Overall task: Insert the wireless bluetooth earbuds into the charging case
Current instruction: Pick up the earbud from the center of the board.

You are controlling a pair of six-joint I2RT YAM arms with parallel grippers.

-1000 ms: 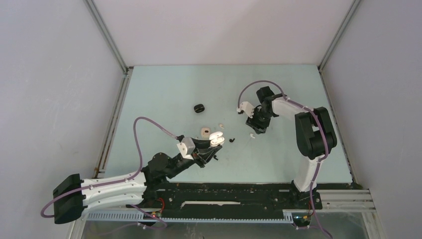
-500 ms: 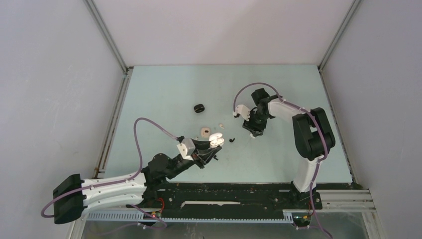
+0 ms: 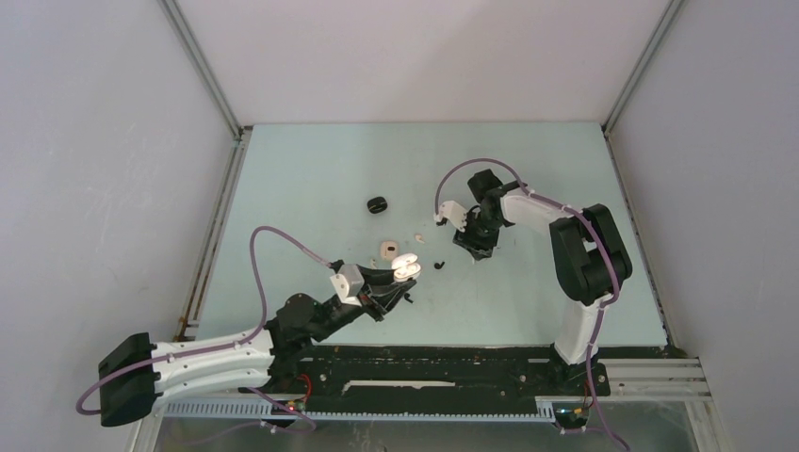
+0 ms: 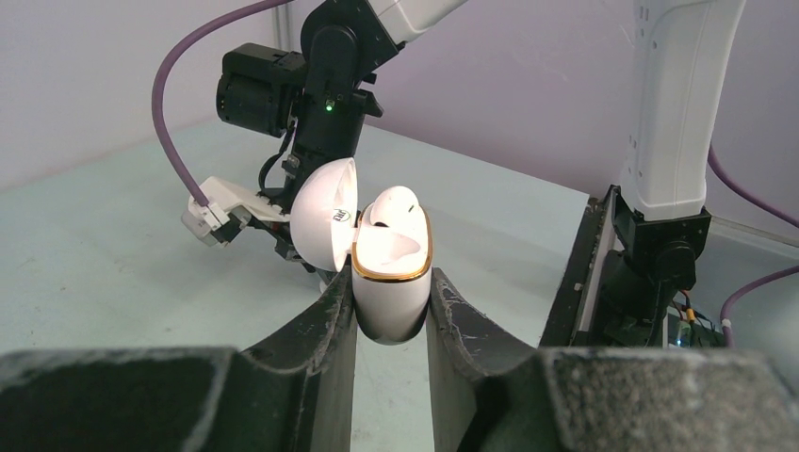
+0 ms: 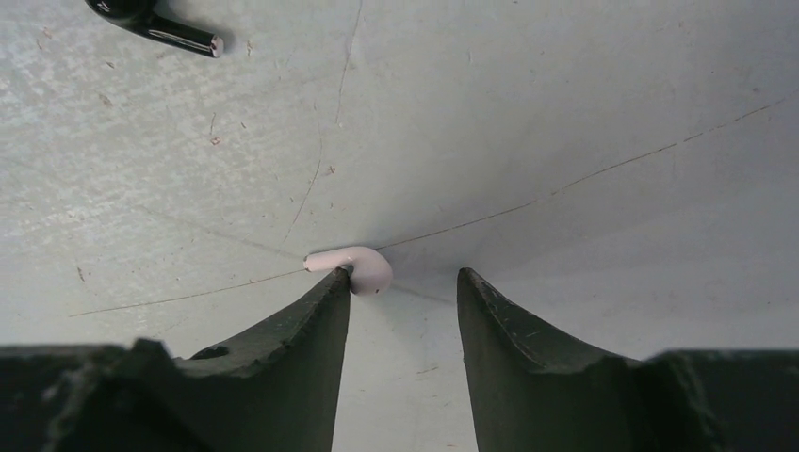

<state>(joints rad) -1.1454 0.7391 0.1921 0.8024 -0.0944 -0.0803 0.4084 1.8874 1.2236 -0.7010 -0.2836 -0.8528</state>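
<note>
The pale surface (image 3: pixel 311 169) is carrying everything but the white case and its earbud. The left gripper (image 4: pixel 391 282), near and left of centre, is clamping the white charging case (image 4: pixel 391 311) upright. The case's lid is standing open and a white earbud (image 4: pixel 394 202) is sitting inside. The right gripper (image 5: pixel 403 279), farther right, is pointing down at the surface with its jaws parted and holding nothing. A black case (image 3: pixel 378 204) is lying farther back on the left. A second white earbud (image 5: pixel 353 265) is lying on the surface, touching one right fingertip. A black earbud (image 5: pixel 155 24) is lying between the two grippers.

Three cases (image 3: pixel 378 204), two black earbuds (image 3: pixel 438 266), perhaps three white earbuds (image 5: pixel 358 268).
</note>
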